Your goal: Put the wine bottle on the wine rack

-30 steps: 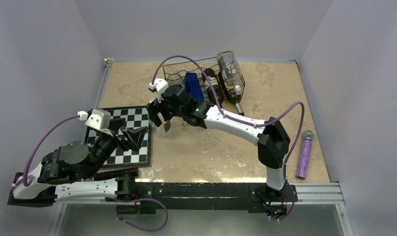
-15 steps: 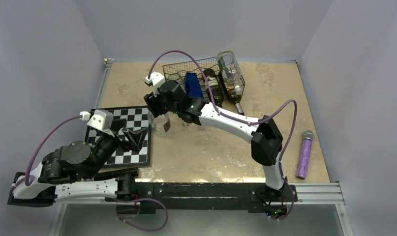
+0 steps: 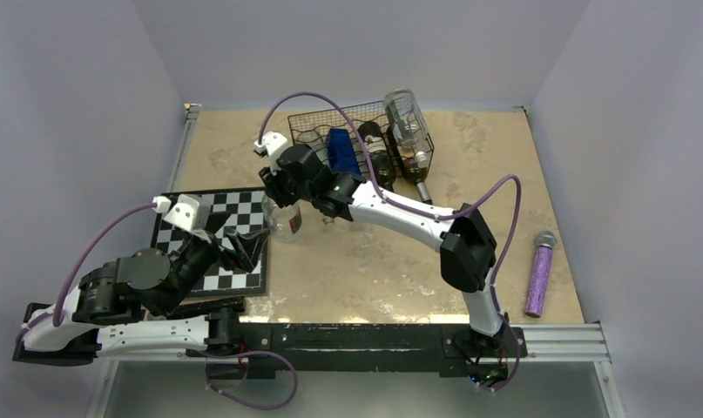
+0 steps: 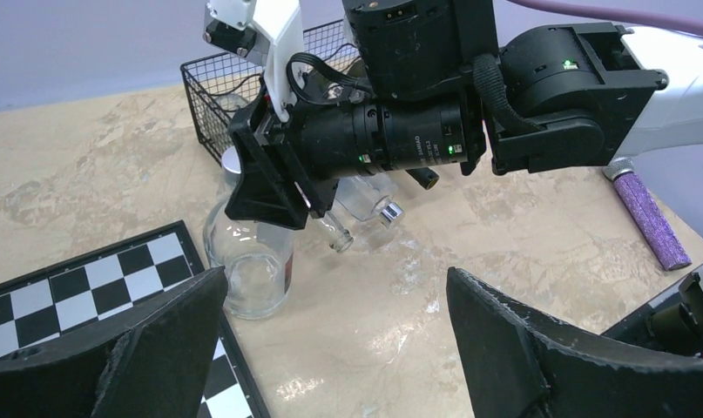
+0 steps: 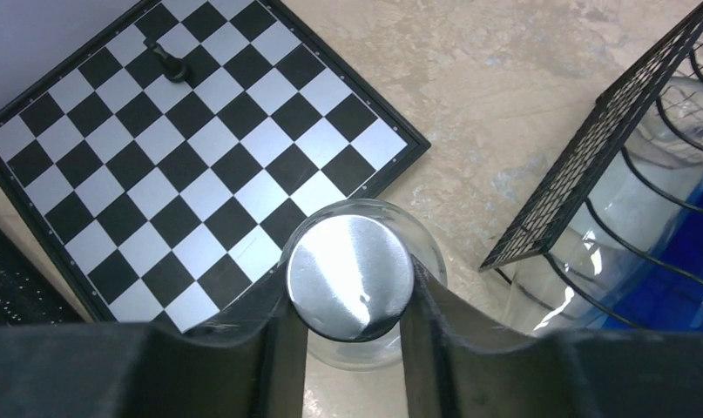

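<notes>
Grasp step: the right gripper [image 5: 350, 289] clamps the upright wine bottle [image 3: 284, 219] by its silver cap [image 5: 351, 274]; the left gripper [image 4: 336, 280] gapes idle. Next I'd expect a lift towards the wine rack [image 3: 300, 131].

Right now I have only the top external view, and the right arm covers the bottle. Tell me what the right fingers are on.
Observer: Right wrist view: the right gripper has both fingers against the silver cap of the wine bottle.
Operator: Confirm how it stands.
Observer: Left wrist view: upright on the table, beside the chessboard edge.
Operator: List anything on that board.
Observer: Right wrist view: one small black chess piece sits near the board's edge.
</notes>
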`<state>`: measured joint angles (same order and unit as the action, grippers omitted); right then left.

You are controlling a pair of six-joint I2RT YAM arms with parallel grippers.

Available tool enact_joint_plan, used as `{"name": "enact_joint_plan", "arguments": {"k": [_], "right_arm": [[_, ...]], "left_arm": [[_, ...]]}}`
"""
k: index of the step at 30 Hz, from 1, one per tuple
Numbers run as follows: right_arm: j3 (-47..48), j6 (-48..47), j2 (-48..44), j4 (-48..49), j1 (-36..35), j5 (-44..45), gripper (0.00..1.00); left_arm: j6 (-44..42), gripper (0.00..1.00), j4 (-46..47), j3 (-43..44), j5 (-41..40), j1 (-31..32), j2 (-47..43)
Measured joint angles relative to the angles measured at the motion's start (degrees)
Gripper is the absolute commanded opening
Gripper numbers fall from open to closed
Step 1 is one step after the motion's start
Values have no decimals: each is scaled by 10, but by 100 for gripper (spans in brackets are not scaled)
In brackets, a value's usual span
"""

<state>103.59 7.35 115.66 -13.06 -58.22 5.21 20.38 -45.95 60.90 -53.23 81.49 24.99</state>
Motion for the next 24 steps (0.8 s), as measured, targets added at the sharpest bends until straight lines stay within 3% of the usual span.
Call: {"name": "enact_joint_plan", "arguments": {"k": [5,11,17,24], "right_arm": [[4,-1,0,-5,5,6,0],[-42,8,-43,-16,4,18,0],[-167,57,-173,-82,5,17,0],[-304,122,-317,-110,5,-8,0]], "left_arm": [[3,99,0,0,6,0,0],[18,99,-2,-5,17,0,0],[33,99,0,-42,56,-1,11],[53,99,27,-107,117,-1,82]]}}
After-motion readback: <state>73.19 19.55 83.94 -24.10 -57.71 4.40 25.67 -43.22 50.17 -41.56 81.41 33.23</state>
